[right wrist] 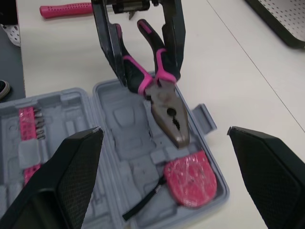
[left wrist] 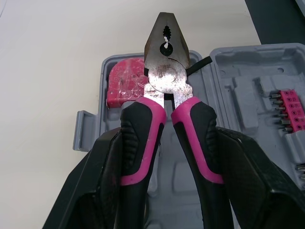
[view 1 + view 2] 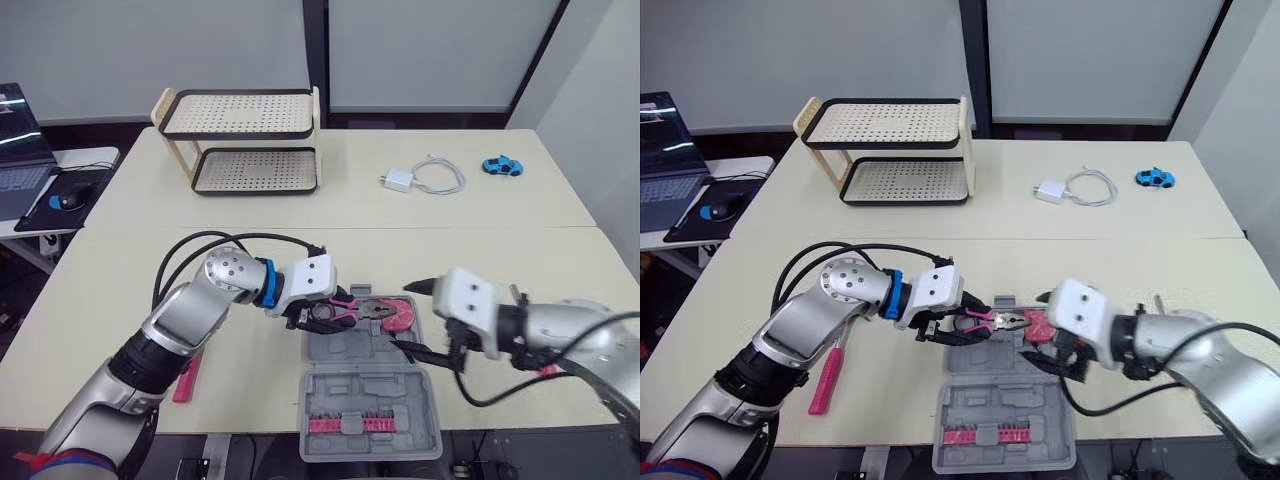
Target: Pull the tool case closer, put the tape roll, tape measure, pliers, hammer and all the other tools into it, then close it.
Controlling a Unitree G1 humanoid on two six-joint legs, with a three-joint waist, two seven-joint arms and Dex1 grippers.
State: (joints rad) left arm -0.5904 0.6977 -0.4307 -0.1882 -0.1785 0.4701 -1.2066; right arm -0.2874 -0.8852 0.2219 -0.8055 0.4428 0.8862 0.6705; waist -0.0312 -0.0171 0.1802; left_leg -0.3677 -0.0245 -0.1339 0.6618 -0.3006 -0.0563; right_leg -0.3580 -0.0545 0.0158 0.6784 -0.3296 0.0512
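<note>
Black fingers [image 2: 95, 191] of the left gripper [image 3: 322, 316] are clamped on both pink-and-black handles of the pliers [image 2: 167, 86], squeezing them together, nose pointing away from the wrist. Pliers hang over the far half of the open grey tool case [image 3: 370, 400]; can't tell if the nose touches the plastic. Right gripper [image 3: 412, 318] sits just beside that same half, fingers spread wide, holding nothing.

Case lies open at the near edge of the table [image 3: 500, 250], between the two arms. The red tape measure [image 1: 190, 179] is already seated in a far-half pocket, black strap trailing. A row of pink bits [image 3: 350, 424] is in the near half. A pink-handled tool [image 3: 827, 380] lies on the table beside the left arm, well apart from the case; probably the hammer, head hidden.

Step, as I read it: placing the pliers, case already pulled close. Next move likely calls for closing the right gripper on the pliers, then opening the left fingers. The nose is near the tape measure, so it could nudge it.

Left wrist view gives the grip detail: both handles pinched, and a white fleck in the nose. Right wrist view gives the pliers' tilt over the slots and the wide gap between the right fingers. Head views add the layout: a two-tier rack [image 3: 245, 140], a charger with cable [image 3: 400, 180] and a blue toy car [image 3: 502, 166] on the far side.
</note>
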